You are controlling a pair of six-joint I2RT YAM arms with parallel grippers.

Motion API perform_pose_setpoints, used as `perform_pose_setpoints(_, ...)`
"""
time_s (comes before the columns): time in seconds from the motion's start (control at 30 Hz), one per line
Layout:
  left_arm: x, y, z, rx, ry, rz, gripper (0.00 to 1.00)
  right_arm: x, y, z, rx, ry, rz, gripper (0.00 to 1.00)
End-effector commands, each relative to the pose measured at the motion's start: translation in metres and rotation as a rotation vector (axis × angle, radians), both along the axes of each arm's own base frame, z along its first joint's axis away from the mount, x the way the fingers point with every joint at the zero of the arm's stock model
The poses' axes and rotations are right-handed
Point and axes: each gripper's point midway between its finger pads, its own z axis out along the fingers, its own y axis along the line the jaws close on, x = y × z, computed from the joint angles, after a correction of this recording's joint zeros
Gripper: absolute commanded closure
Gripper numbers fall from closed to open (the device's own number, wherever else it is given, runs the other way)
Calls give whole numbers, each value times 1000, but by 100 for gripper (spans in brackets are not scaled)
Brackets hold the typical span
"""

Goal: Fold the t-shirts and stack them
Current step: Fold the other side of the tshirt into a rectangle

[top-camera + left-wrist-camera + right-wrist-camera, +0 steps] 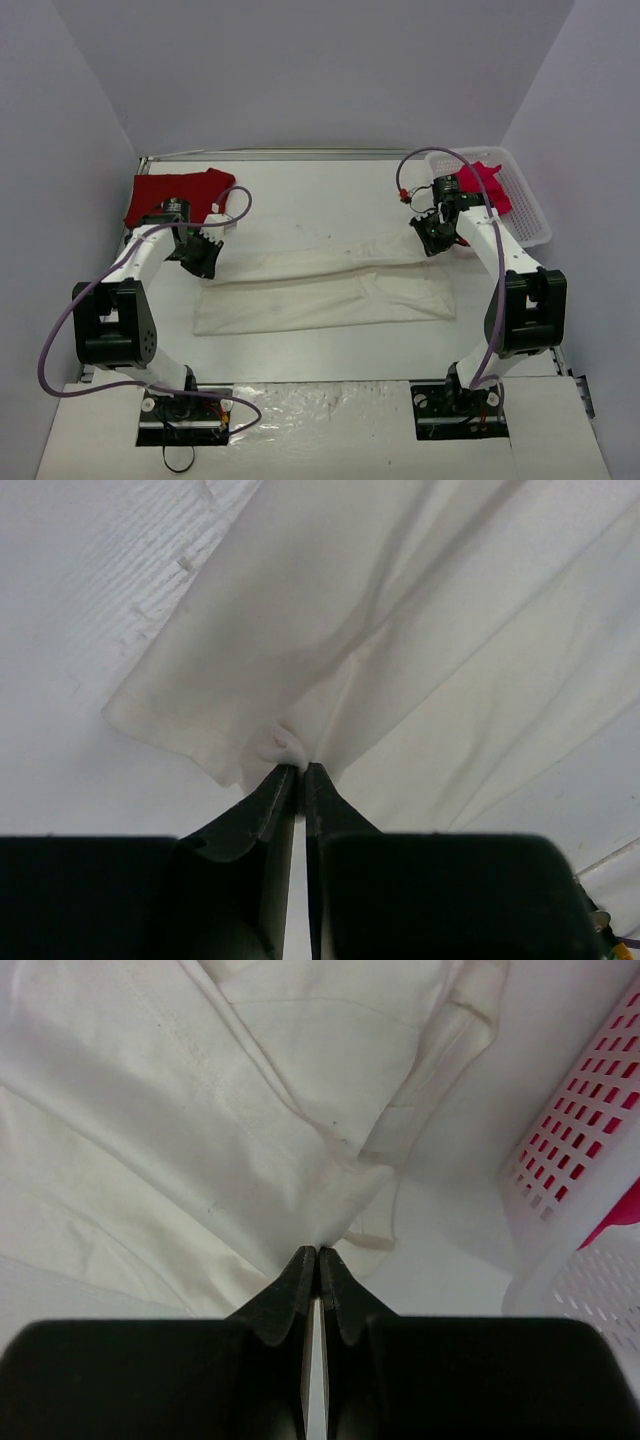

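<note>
The red t-shirt [165, 192] lies at the far left of the worktop [330, 205], flat and roughly squared, its near edge partly hidden by the left arm. Just near of it, the left end effector [198, 256] sits low over the far-left corner of the cream-white t-shirt [325, 298]. In the left wrist view its two dark fingers are pressed together with only a thin slit between them. A small pucker of cream cloth is pinched at their tips, right by the corner edge of the shirt.

The cream-white t-shirt stretches across the middle of the worktop as a long, creased band running left to right. A narrower far strip slants away toward the right, above a wider near strip.

The right end effector [436, 236] is down at the far-right end of that shirt. In the right wrist view its fingers are likewise closed tight, nipping a fold of cream cloth beside a hemmed edge. Just to the right stands the white lattice basket [535, 225], at the far-right edge of the worktop. The pinkish-red t-shirt [483, 183] lies bunched inside it.
</note>
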Motion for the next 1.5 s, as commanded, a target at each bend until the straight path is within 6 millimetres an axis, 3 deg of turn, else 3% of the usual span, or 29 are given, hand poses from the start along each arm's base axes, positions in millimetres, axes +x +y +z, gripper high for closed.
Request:
perform_pose_setpoints(0.0, -6, 2, -6, 44, 5, -43, 93, -20, -5, -17, -45, 98, 29, 100)
perform_pose_setpoints(0.1, -14, -12, -16, 67, 29, -107, 90, -27, -3, -30, -53, 150, 38, 100)
perform_pose_setpoints(0.33, -19, -23, -42, 131, 51, -131, 81, -36, 8, -64, -42, 261, 61, 100)
perform_pose_setpoints(0.37, -19, -23, -44, 137, 59, -133, 81, -35, 8, -66, -46, 264, 57, 98)
perform_pose_setpoints(0.43, -20, -21, -46, 154, 59, -130, 78, -35, 7, -69, -52, 271, 51, 86)
perform_pose_setpoints(0.53, -23, -18, -43, 170, 53, -130, 75, -35, 9, -64, -45, 260, 50, 69)
perform_pose_setpoints(0.6, -23, -15, -37, 185, 41, -138, 75, -37, 9, -56, -46, 255, 56, 66)
perform_pose_setpoints(0.63, -25, -10, -35, 212, 44, -134, 75, -34, 9, -51, -46, 240, 57, 57)
perform_pose_setpoints(0.7, -26, -6, -30, 234, 26, -142, 75, -35, 9, -40, -48, 224, 62, 52)
perform_pose_setpoints(0.97, -28, 0, -20, 258, 16, -121, 72, -27, 9, -12, -45, 148, 67, 41)
perform_pose_setpoints(1.13, -35, 0, -14, 256, 24, -134, 71, -25, 13, -11, -23, 143, 79, 35)
perform_pose_setpoints(1.47, -45, 9, -13, 295, 31, -128, 72, -11, 19, -17, 7, 137, 86, 35)
